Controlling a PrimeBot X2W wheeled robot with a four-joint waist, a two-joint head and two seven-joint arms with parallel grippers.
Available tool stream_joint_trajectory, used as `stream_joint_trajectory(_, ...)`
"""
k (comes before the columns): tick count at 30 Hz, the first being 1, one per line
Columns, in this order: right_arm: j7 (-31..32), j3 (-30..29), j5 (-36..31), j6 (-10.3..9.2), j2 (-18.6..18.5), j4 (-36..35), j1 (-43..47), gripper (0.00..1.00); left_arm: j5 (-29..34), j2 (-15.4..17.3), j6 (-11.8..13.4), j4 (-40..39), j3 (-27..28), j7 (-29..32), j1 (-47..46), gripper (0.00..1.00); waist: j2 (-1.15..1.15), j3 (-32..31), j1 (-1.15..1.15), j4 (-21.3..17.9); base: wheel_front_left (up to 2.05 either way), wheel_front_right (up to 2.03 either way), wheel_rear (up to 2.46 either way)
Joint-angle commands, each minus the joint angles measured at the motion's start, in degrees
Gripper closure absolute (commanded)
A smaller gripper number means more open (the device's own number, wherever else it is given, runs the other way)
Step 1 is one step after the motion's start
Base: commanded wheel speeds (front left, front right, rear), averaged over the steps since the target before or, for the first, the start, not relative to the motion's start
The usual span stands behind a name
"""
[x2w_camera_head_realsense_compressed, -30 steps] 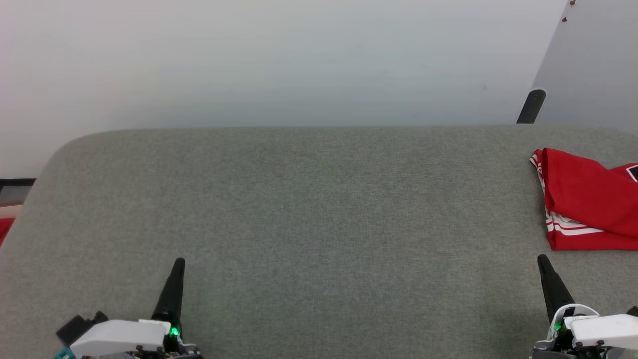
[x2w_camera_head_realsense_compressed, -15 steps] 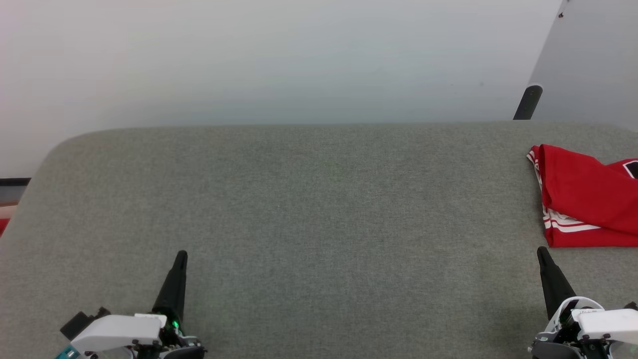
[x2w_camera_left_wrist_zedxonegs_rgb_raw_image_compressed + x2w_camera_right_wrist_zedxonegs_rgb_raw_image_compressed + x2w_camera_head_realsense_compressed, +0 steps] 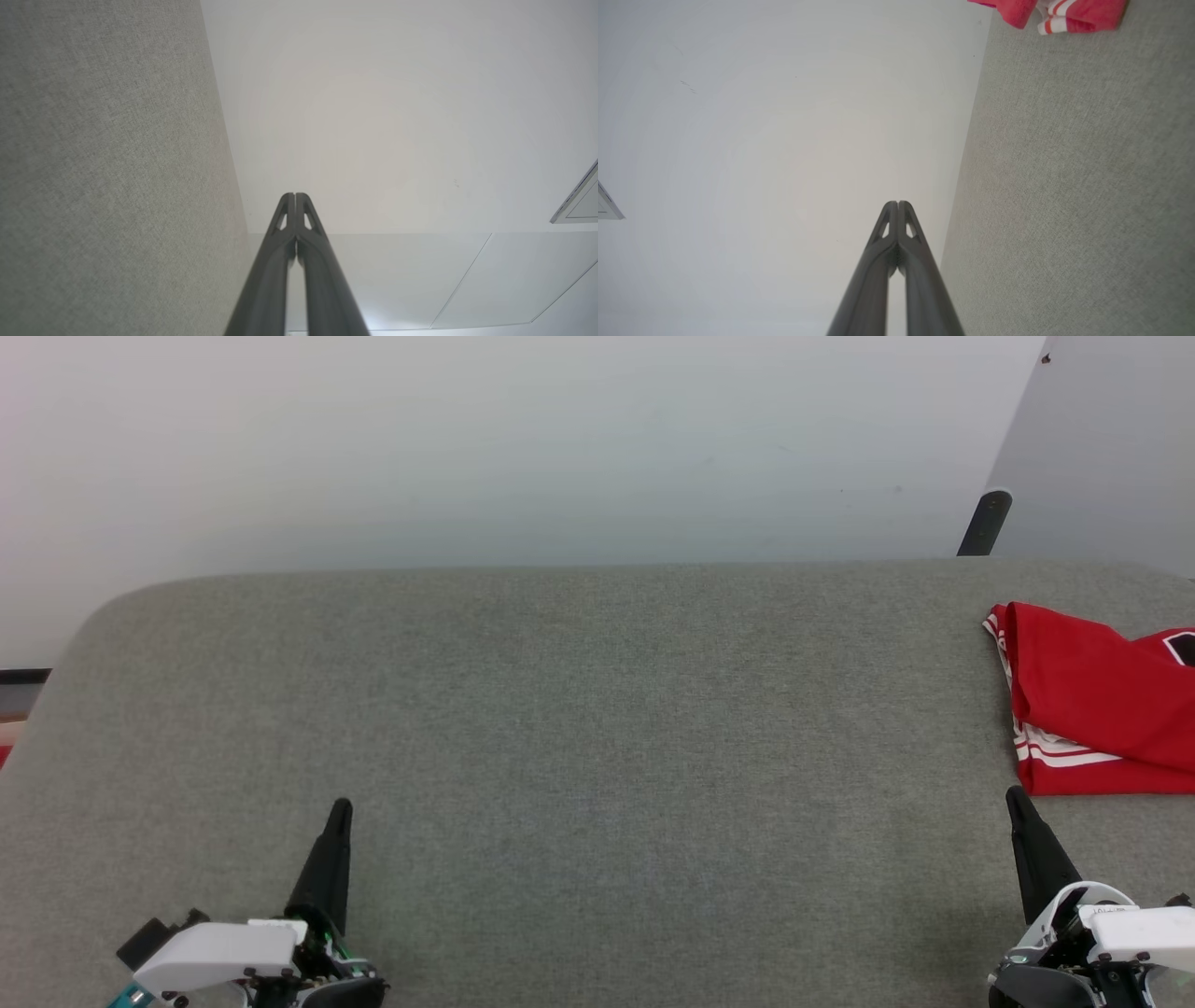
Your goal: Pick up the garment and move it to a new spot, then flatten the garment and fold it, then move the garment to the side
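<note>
Grey fabric surface (image 3: 597,728) | pale wall (image 3: 467,448) behind | garment (image 3: 1092,709) far right, seemingly folded | both jaws closed, empty

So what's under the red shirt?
The garment lies folded on the grey padded surface. Grey cloth shows right beside its edges; anything tucked beneath its folds is covered.

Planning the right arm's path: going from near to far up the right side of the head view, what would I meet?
right gripper, shut → garment lying on the grey surface → black post behind the far edge
</note>
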Motion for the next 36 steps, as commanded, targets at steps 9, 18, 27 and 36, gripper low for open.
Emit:
stream_joint_trajectory(9,0.11,-0.03,0.22,0.02,0.2,-0.11,-0.17,1.0,-0.11,0.0,-0.02,0.01,0.16,0.15,-0.62,1.0,0.0,0.0,0.0,0.0,0.0,0.0,0.0)
stream_joint_trajectory(18,0.11,-0.03,0.22,0.02,0.2,-0.11,-0.17,1.0,-0.13,0.0,-0.02,0.0,0.15,0.14,-0.61,1.0,0.0,0.0,0.0,0.0,0.0,0.0,0.0)
stream_joint_trajectory(27,0.11,-0.02,0.22,0.02,0.2,-0.11,-0.17,1.0,-0.14,0.0,-0.02,0.0,0.14,0.12,-0.61,1.0,0.0,0.0,0.0,0.0,0.0,0.0,0.0)
stream_joint_trajectory(36,0.1,-0.02,0.23,0.02,0.2,-0.11,-0.17,1.0,-0.15,0.01,-0.02,0.0,0.12,0.11,-0.6,1.0,0.0,0.0,0.0,0.0,0.0,0.0,0.0)
